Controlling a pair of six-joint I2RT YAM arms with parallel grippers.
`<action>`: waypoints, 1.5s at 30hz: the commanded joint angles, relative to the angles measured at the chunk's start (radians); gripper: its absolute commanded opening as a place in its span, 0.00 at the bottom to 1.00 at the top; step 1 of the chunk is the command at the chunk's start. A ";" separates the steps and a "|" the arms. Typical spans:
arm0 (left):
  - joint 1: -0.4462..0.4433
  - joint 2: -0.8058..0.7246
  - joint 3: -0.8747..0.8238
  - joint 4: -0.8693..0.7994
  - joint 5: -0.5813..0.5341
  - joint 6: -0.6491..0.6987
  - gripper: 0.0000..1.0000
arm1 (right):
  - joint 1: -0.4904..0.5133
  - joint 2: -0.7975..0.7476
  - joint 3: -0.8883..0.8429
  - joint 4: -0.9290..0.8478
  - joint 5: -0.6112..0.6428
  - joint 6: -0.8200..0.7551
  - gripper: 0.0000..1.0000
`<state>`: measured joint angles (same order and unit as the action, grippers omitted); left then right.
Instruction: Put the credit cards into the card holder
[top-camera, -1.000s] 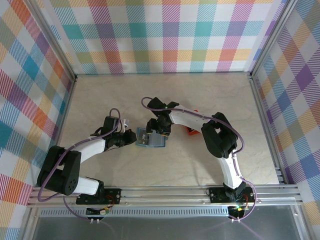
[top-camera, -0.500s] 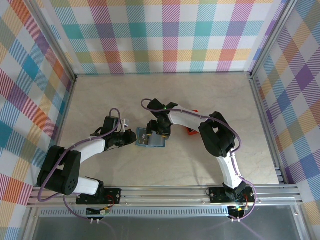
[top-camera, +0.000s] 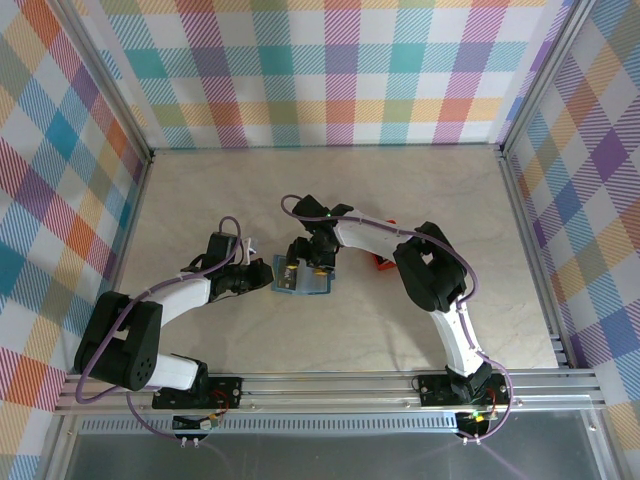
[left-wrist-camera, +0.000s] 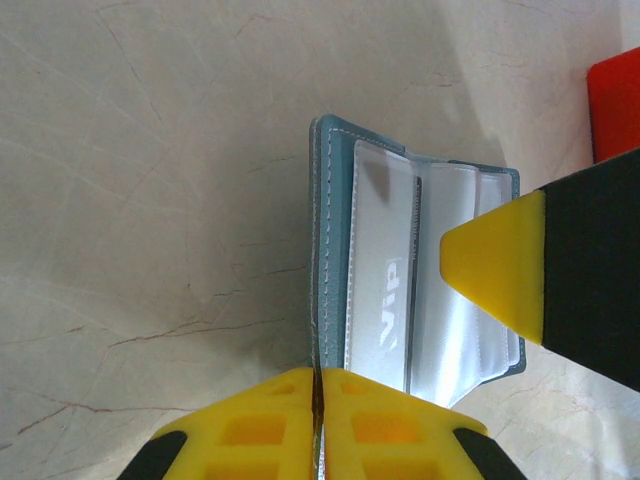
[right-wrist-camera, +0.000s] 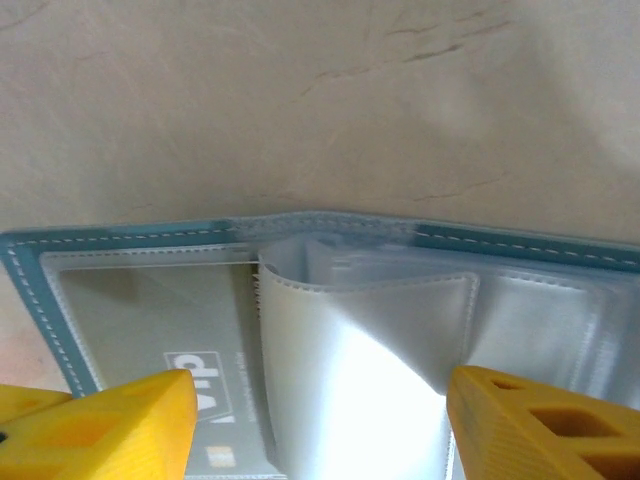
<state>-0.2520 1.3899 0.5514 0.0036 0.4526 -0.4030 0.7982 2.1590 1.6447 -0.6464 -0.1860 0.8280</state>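
Card holder (top-camera: 305, 287) lies open on the tabletop (top-camera: 200, 200), about mid-width, between the two arms and closer to the near edge than the back wall. Left claw (left-wrist-camera: 318, 400) comes in from the holder's left side. Its yellow fingers are pressed together on the thin blue cover edge, so it is clamped on the card holder. In the left wrist view the blue cover stands up a bit along that pinched edge, stitching visible, with the clear pockets (left-wrist-camera: 450, 330) fanned out to the right of it. One grey card (left-wrist-camera: 390, 325) with "VIP" lettering sits inside a pocket next to the cover. Right claw (right-wrist-camera: 320, 390) hangs over the open holder from the far side. Its fingers are spread apart, one on each side of the pocket stack, and I can't see them gripping anything. In the right wrist view a middle clear sleeve is bowed upward between the two yellow fingertips (right-wrist-camera: 120, 420). The VIP card (right-wrist-camera: 195, 375) lies flat in the left-hand pocket, partly under the left fingertip. One right claw fingertip also shows in the left wrist view, just above the pockets; can't tell if it touches them. Red tray (top-camera: 381, 263) sits on the tabletop to the right of the holder, near it but apart, partly under the right arm.
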 joint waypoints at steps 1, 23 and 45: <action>0.005 -0.006 -0.010 0.008 0.015 0.001 0.09 | 0.003 0.043 -0.003 0.035 -0.058 0.035 0.67; 0.005 -0.052 0.005 -0.056 -0.023 -0.057 0.28 | 0.002 0.005 -0.037 0.137 -0.097 0.066 0.65; 0.006 -0.152 -0.039 -0.178 -0.089 -0.157 0.24 | 0.027 0.035 0.015 0.123 -0.113 0.062 0.66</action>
<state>-0.2520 1.2507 0.5331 -0.1287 0.3721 -0.5343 0.8101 2.1674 1.6257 -0.5133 -0.2752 0.8803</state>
